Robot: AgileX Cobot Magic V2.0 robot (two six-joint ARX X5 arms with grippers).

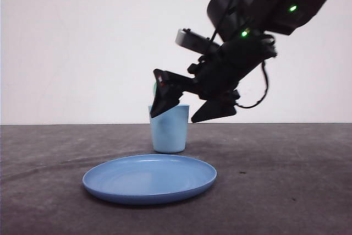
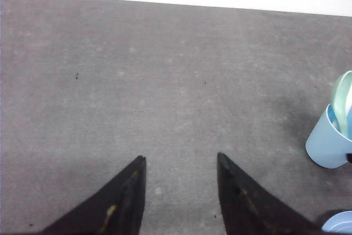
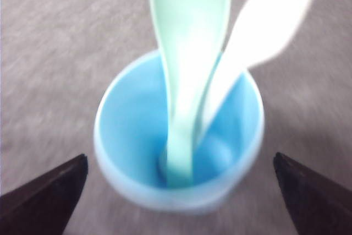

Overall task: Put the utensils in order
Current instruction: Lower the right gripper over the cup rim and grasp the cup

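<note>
R gripper above cup, jaws wide, empty | L gripper open over table | pale mint-green plastic spoon + small white plastic fork standing in light blue plastic cup

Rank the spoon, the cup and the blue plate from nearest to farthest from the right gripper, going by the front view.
1. Spoon: its mint tip sits right beside the right gripper, at the forward finger.
2. Cup: directly under the fingers, its rim meeting the forward finger's tip in this view.
3. Plate: lowest, on the table in front of the cup.
</note>
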